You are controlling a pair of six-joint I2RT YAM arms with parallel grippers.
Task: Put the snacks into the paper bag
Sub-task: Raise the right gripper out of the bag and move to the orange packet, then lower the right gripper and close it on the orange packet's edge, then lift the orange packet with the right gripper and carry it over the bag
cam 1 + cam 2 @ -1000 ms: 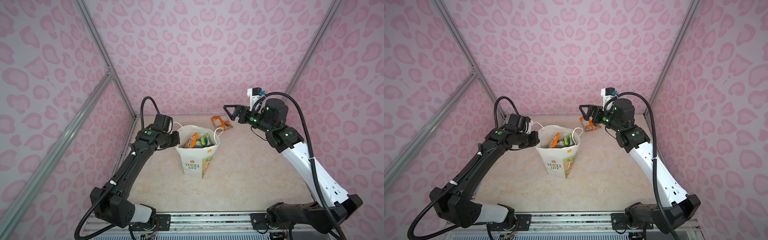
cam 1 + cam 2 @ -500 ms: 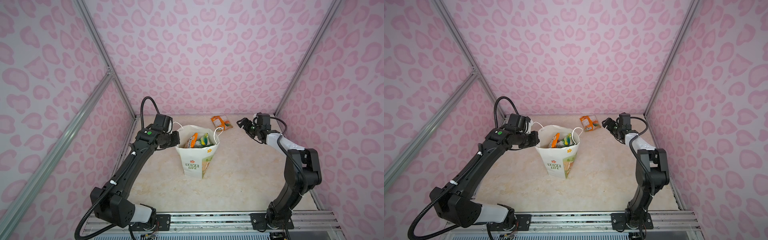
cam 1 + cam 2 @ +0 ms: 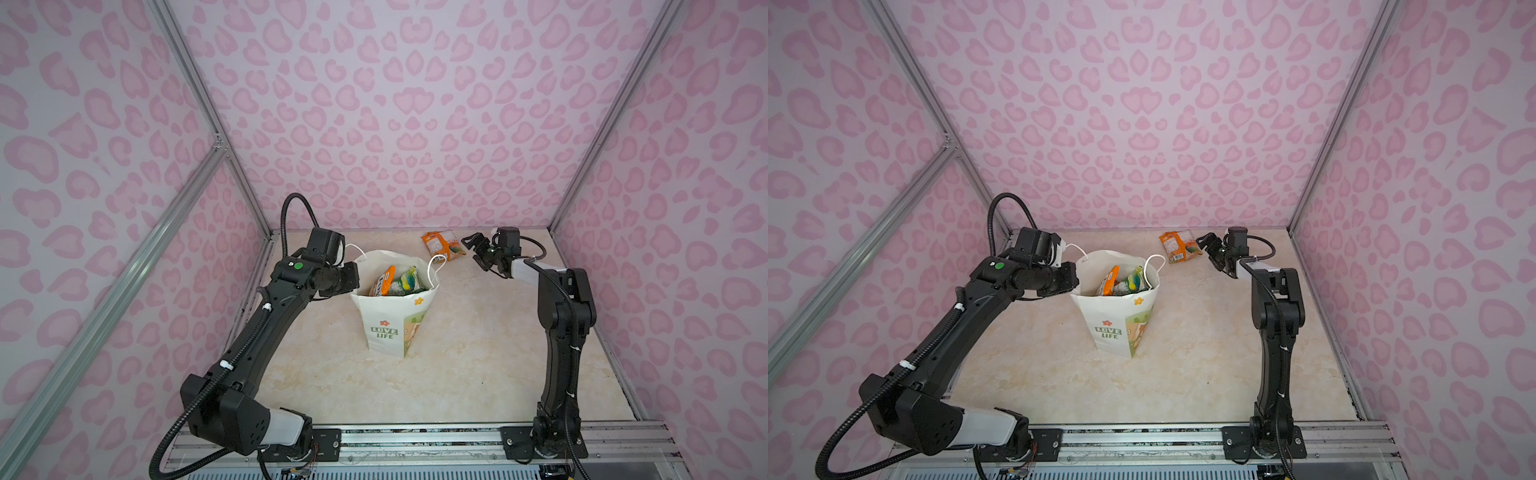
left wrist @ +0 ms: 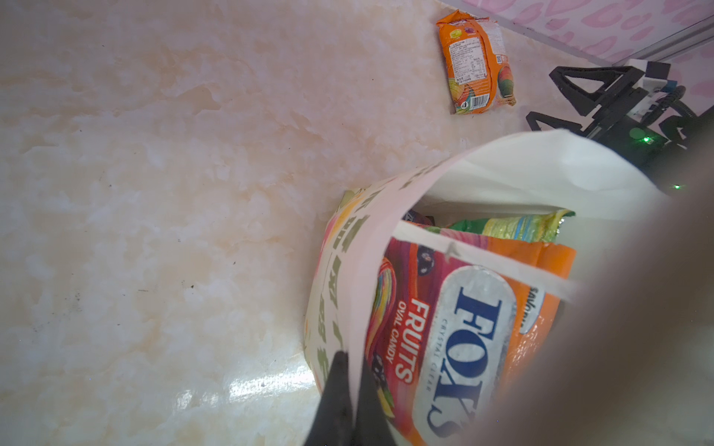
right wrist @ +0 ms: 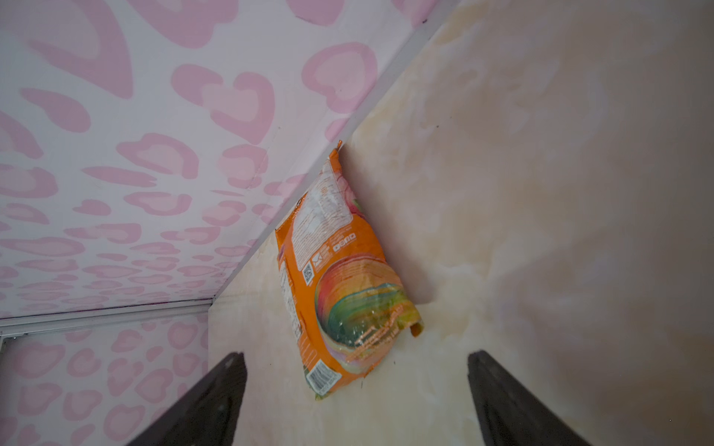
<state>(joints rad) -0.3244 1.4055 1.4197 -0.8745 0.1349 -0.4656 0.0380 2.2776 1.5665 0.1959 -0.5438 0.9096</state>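
The bench (image 3: 457, 374) carries the upright paper bag (image 3: 390, 328), which already has several snacks (image 3: 397, 282) inside and whose rim is pinched in the closed left claw (image 4: 349, 380). The right claw (image 3: 471, 250) was raised a second ago and has dropped to the bench's back edge, jaws wide and empty. The last orange packet (image 3: 442, 246) lies just ahead of it, so a pickup looks next.

left pincer (image 4: 349, 365) clamped shut; right pincer (image 5: 355, 354) spread wide, held low
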